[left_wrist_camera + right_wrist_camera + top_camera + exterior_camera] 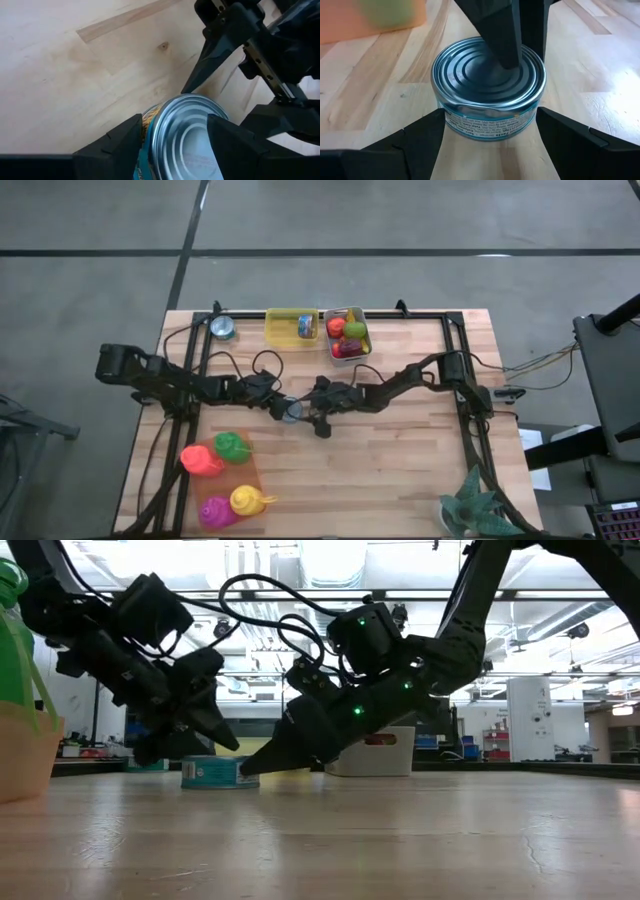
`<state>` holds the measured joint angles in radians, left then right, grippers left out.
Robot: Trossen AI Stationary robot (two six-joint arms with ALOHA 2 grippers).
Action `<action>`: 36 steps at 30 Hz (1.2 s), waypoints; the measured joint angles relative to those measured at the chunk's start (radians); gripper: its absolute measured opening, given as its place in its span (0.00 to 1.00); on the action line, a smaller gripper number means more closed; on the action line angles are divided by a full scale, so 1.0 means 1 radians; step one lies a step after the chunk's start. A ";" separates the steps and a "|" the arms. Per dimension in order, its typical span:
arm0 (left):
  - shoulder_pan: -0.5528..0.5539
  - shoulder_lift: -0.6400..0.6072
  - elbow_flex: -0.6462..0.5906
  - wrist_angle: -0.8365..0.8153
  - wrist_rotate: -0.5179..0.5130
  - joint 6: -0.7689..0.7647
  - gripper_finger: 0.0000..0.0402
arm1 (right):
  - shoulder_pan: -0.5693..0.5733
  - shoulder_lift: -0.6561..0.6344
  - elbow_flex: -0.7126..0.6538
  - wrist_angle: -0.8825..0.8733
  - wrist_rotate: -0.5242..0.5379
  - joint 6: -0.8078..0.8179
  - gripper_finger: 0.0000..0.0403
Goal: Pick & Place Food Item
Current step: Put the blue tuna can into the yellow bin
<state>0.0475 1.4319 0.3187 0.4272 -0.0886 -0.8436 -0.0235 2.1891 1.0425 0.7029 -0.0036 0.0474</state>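
At counter centre, left end effector reaches over the can from nine o'clock; right end effector, spread, straddles it from three o'clock.

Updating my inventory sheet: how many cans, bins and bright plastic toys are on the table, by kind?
Cans: 3 (hands' can, back-edge can, can in yellow bin)
Bins: 3 (yellow bin, grey bin, orange bin)
Plastic toys in orange bin: 4
Total: 10
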 joint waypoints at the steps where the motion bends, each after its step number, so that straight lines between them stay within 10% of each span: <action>1: 0.000 0.000 0.000 -0.001 0.000 -0.004 0.56 | 0.000 0.000 0.000 0.000 0.000 0.000 0.76; 36: 0.001 -0.003 0.080 0.171 0.018 -0.052 0.56 | -0.002 0.002 0.046 -0.031 0.115 0.002 0.76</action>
<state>0.0486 1.4284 0.3985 0.5984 -0.0703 -0.8951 -0.0251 2.1910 1.0884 0.6720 0.1117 0.0494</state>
